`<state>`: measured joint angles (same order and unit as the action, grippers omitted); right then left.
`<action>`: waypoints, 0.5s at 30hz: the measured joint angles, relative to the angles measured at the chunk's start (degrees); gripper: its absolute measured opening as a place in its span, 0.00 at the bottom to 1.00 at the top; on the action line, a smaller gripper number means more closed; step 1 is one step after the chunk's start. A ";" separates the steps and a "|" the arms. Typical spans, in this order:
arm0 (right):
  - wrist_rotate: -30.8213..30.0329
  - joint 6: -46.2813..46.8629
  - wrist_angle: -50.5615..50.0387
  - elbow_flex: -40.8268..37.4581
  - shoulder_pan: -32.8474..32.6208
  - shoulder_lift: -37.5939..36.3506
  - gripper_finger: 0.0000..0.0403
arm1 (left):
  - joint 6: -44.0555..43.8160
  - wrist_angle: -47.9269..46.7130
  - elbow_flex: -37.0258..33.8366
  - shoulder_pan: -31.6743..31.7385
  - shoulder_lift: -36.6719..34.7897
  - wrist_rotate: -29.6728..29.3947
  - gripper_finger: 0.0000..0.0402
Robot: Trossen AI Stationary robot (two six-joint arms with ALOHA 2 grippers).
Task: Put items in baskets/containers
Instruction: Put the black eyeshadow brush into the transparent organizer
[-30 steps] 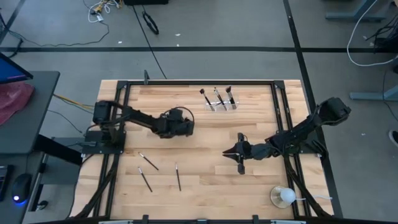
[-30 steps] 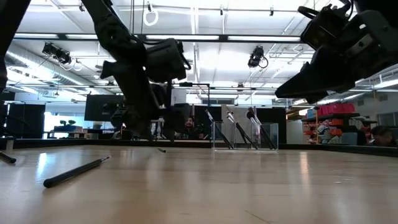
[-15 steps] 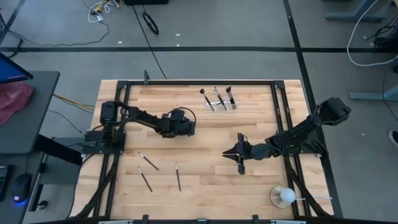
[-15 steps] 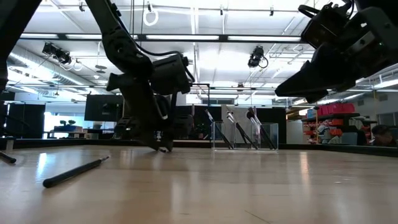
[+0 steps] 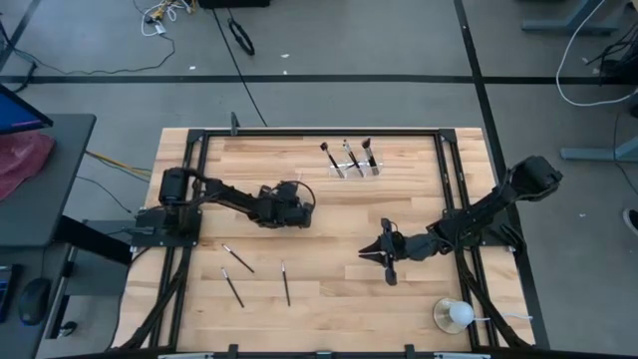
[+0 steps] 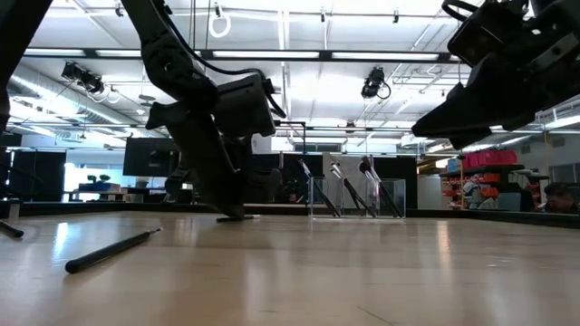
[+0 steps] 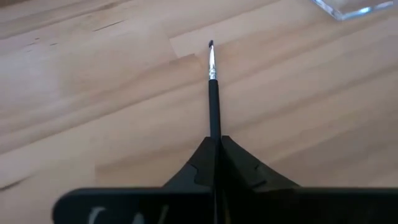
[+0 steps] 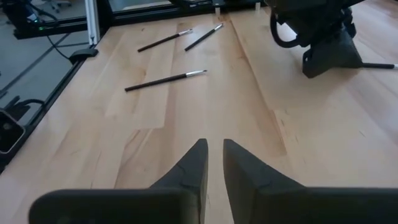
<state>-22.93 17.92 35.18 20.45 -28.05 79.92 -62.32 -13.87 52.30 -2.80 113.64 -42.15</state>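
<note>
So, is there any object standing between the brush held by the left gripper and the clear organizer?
Nothing visible does. The left gripper is shut on a brush low over the table, and only bare wood lies between it and the clear organizer. The right gripper waits on the other side.

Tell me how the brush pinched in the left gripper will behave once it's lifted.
The brush looks rigid and straight, so it should probably stay stiff. It is thin, so likely very light. The left gripper holds it near the middle, with the bristle end sticking out, so it may pivot. If dropped, its round handle could roll.
</note>
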 joint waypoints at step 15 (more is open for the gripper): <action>-0.19 -0.39 -0.04 0.02 -0.28 0.00 0.12 | -0.13 0.57 -0.61 -10.51 -3.52 -1.67 0.02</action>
<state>-23.11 17.54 35.14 20.47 -28.34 79.92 -62.44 -13.31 51.69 -13.31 110.12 -43.82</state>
